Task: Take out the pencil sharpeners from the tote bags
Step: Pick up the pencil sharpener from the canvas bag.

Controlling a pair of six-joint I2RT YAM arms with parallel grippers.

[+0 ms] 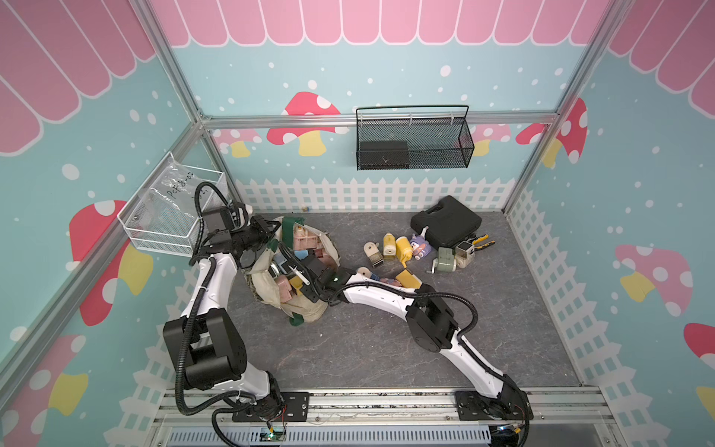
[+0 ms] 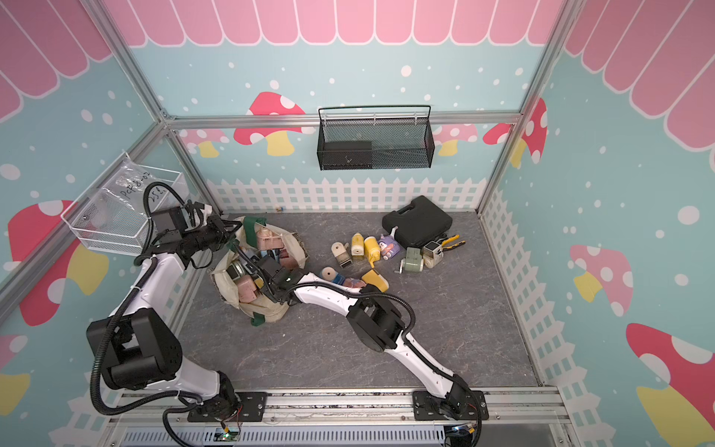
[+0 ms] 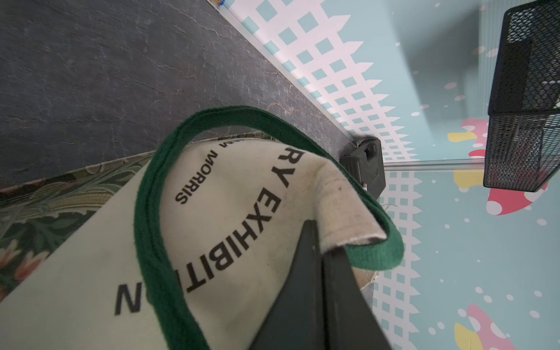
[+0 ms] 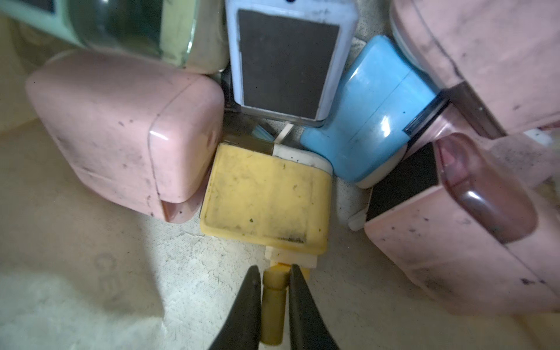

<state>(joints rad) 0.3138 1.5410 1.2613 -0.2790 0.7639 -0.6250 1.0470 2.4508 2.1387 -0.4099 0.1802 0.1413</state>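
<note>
Left arm (image 1: 214,278) rises from its near-edge base, elbow bent, forearm reaching toward the back, wrist turned sideways. Left gripper (image 3: 321,251) is clamped on the tote bag (image 3: 91,288) rim, fabric pinched between the jaws. Right arm (image 1: 381,296) stretches low from the near right base toward the left, wrist pitched down into the bag mouth. Right gripper (image 4: 274,272) is closing on the crank handle (image 4: 274,300) of a yellow pencil sharpener (image 4: 266,197), fingers (image 4: 245,309) on either side.
</note>
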